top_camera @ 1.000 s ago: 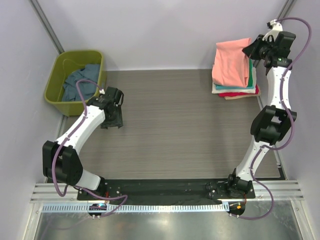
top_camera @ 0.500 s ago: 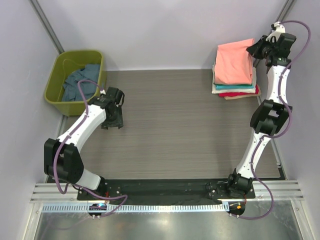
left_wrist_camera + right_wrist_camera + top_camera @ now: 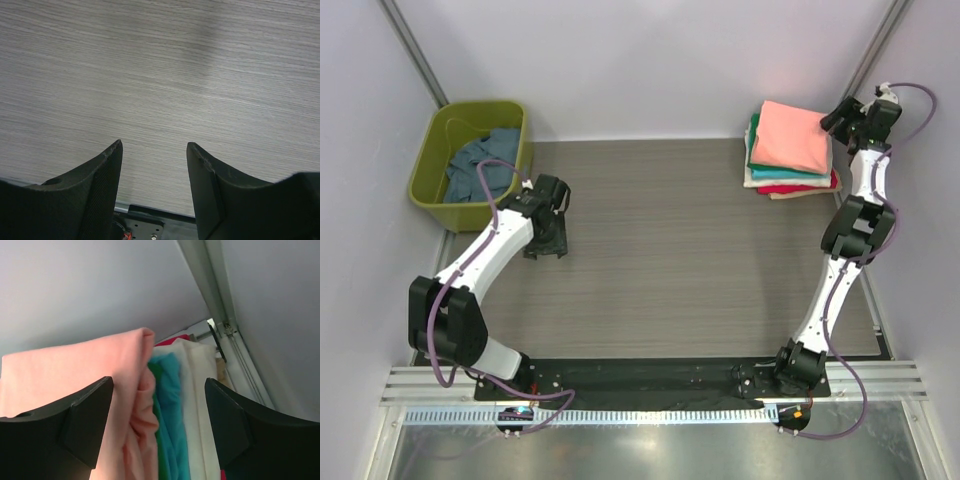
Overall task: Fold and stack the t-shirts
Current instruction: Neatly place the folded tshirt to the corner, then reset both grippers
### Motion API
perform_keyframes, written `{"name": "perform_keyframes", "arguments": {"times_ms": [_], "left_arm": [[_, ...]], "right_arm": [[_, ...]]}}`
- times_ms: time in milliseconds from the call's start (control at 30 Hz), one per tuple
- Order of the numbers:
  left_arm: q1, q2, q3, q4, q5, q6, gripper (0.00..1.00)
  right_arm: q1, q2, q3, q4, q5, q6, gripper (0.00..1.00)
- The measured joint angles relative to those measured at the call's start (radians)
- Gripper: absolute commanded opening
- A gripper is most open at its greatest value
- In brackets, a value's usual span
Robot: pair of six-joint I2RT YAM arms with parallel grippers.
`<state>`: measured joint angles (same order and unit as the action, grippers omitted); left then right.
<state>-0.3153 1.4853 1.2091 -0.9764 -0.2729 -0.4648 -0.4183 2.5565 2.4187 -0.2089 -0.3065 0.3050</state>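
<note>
A stack of folded t-shirts point(image 3: 790, 168) stands at the table's back right corner. A salmon-pink one point(image 3: 790, 138) lies flat on top, with green, teal, cream and red layers under it. My right gripper point(image 3: 831, 117) is open at the stack's right edge and holds nothing. In the right wrist view the open right gripper point(image 3: 158, 381) frames the pink fold point(image 3: 75, 375), the teal layer point(image 3: 172, 390) and the cream layer point(image 3: 202, 385). My left gripper point(image 3: 548, 238) hovers low over the table on the left. In its wrist view the left gripper point(image 3: 154, 146) is open and empty.
An olive-green tub point(image 3: 430, 185) at the back left holds a crumpled slate-blue t-shirt point(image 3: 480, 165). The wood-grain table point(image 3: 670, 230) lies between the arms. Walls and metal corner posts point(image 3: 212, 285) stand close behind the stack and on both sides.
My right gripper has opened and let go of the pink t-shirt, which now lies flat on the stack. The right arm has drawn back to the right. The left arm has not moved.
</note>
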Motion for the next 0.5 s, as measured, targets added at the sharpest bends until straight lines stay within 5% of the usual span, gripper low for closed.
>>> {"name": "perform_keyframes", "arguments": {"times_ms": [500], "left_arm": [[-0.003,-0.091,0.000,0.000,0.012,0.000,0.57]], "right_arm": [[-0.007,-0.563,-0.336,0.145,0.116,0.180,0.89]]}}
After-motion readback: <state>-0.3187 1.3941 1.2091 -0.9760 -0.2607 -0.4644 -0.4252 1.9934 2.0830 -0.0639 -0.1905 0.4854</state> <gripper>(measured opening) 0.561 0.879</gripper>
